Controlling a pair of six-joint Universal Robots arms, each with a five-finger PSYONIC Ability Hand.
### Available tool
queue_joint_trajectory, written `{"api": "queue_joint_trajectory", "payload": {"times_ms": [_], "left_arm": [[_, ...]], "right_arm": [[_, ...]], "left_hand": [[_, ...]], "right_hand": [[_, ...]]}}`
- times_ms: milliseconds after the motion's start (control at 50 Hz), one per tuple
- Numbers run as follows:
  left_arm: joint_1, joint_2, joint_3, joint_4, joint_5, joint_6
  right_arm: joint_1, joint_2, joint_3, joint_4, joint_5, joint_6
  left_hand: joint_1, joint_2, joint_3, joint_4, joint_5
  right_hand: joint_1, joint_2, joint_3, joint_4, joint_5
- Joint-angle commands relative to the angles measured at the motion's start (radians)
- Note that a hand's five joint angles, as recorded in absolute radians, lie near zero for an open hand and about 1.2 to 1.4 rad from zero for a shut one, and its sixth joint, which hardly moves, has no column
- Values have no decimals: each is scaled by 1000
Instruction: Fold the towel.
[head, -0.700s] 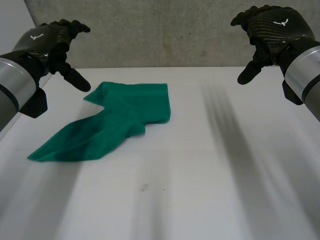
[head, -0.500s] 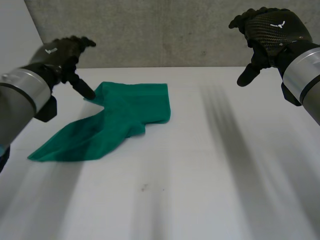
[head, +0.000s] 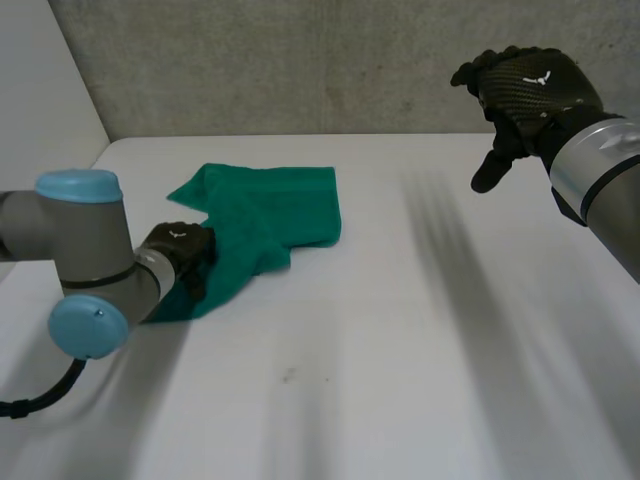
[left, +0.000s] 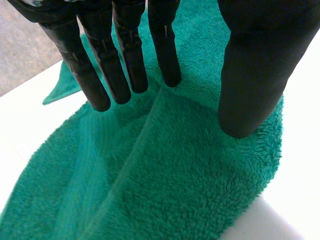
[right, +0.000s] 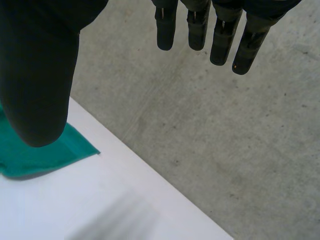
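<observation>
Logging rumpled green terry-cloth towel (head: 270, 205) lying on white surface (head: 420, 350), long axis diagonal | holding left robot hand (left: 255, 70) over towel's near end, fingers straight, thumb spread, pinching nothing | holding right robot hand (head: 525, 90) well apart from towel, fingers loosely spread | judging left nearer.

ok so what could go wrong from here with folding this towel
1. The towel lies bunched, and a fold ridge runs under the left hand, whose straight fingers are spread over it. Closing there may pinch two layers instead of one clean edge.
2. The right hand hangs open in the air, well away from the towel. A pull by the left hand alone could drag the cloth across the table rather than fold it.
</observation>
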Motion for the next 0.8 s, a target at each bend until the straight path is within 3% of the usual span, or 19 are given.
{"api": "queue_joint_trajectory", "payload": {"times_ms": [20, 80, 120, 240, 420, 560, 580, 620, 740, 800], "left_arm": [[-8, -40, -1, 94, 4, -46], [-8, -54, -1, 132, 4, -46], [-8, -54, -1, 145, 4, -47], [-36, 61, -12, 132, -1, -49], [-73, 484, -99, 132, 13, -75], [-73, 520, -130, 129, 39, -78], [-70, 471, -153, 126, 43, -79], [-68, 426, -158, 117, 40, -81], [-51, 271, -153, 59, 27, -119], [-44, 178, -139, 59, 21, -212]], "right_arm": [[-1, 25, -2, -1, 1, -17], [-1, 29, -2, -3, 1, -20], [-2, 34, -5, -3, 3, -19], [-11, 34, -16, -3, 14, -16], [-2, 92, -40, -6, 3, 7], [-2, 195, -60, 12, 7, 72], [-2, 195, -57, 12, 7, 75], [-7, 196, -48, 12, 6, 75], [-7, 198, -28, 12, 1, 73], [-7, 198, -20, 12, 0, 72]], "left_hand": [[287, 307, 307, 306, 311], [384, 403, 404, 403, 408], [726, 745, 746, 745, 750], [727, 747, 747, 746, 751], [727, 747, 747, 746, 751], [722, 741, 742, 741, 746], [-77, -58, -57, -58, -53], [-358, -338, -338, -338, -334], [-420, -401, -400, -401, -396], [-388, -369, -368, -369, -364]], "right_hand": [[-28, -45, -34, -57, -50], [-28, -45, -34, -57, -50], [-28, -45, -34, -57, -50], [-28, -45, -34, -57, -50], [-28, -45, -34, -57, -50], [-28, -45, -34, -57, -50], [-28, -45, -34, -57, -50], [-28, -45, -34, -57, -50], [-28, -45, -34, -57, -50], [-28, -45, -34, -57, -50]]}}
